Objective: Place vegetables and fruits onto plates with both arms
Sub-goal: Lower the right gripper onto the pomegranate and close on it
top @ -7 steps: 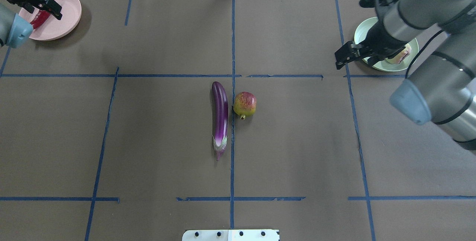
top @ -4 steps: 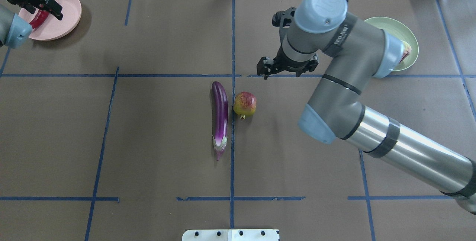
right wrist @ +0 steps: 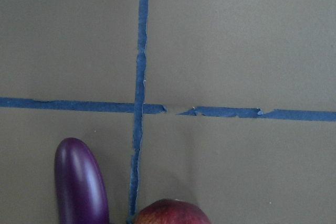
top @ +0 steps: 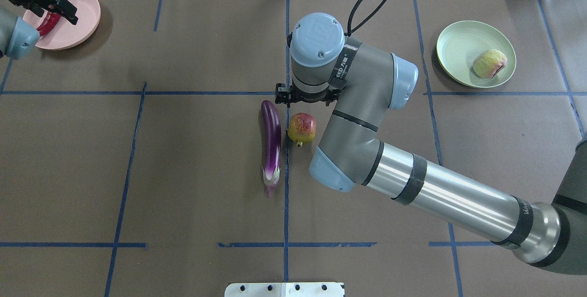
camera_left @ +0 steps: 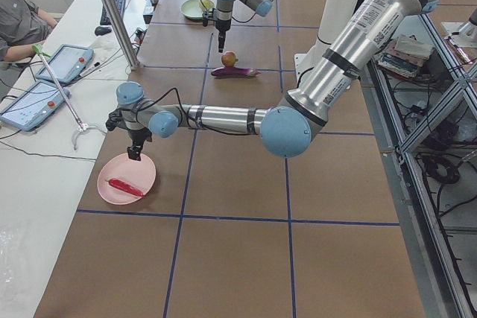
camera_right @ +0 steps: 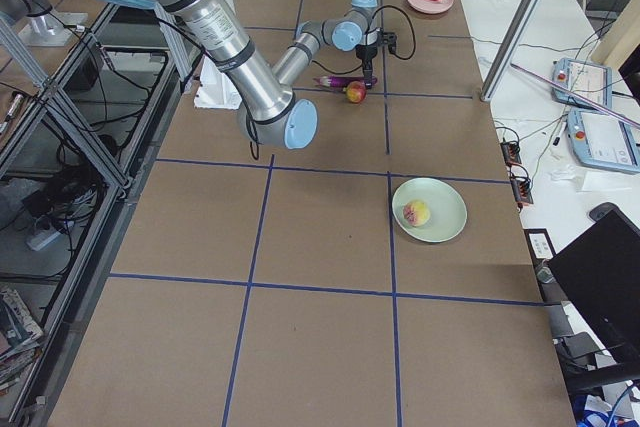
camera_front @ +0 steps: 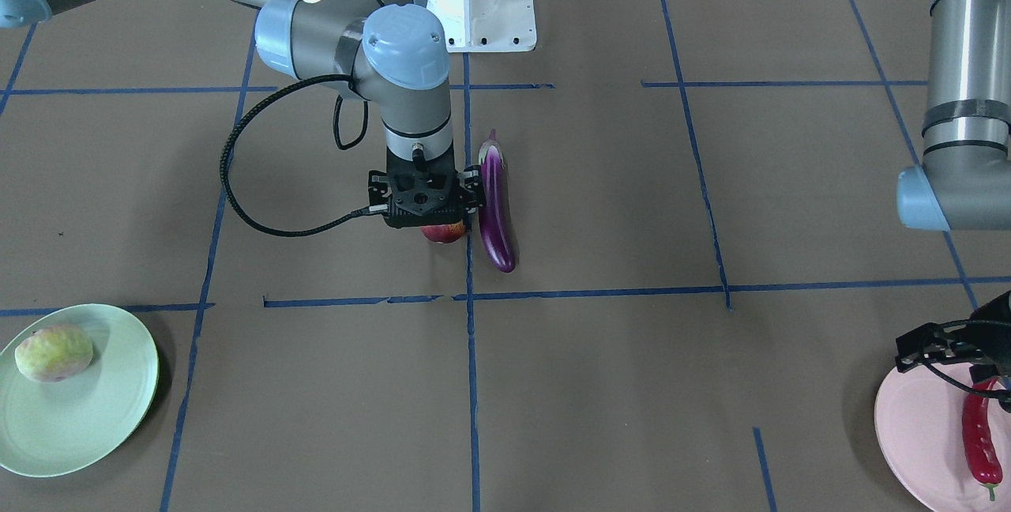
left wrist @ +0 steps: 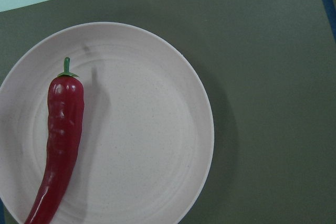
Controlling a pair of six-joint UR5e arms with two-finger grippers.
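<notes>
Right pincer (camera_front: 424,213) spread wide, empty, over mottled fruit (top: 301,128) | we centre it clear of eggplant (top: 271,145) before descending | left pincer (camera_front: 948,360) parted, empty.

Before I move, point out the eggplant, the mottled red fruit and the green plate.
eggplant (top: 271,143): overhead exterior view, mid purple body.
mottled red fruit (top: 302,127): overhead exterior view, top centre.
green plate (top: 458,52): overhead exterior view, bare floor.
</notes>
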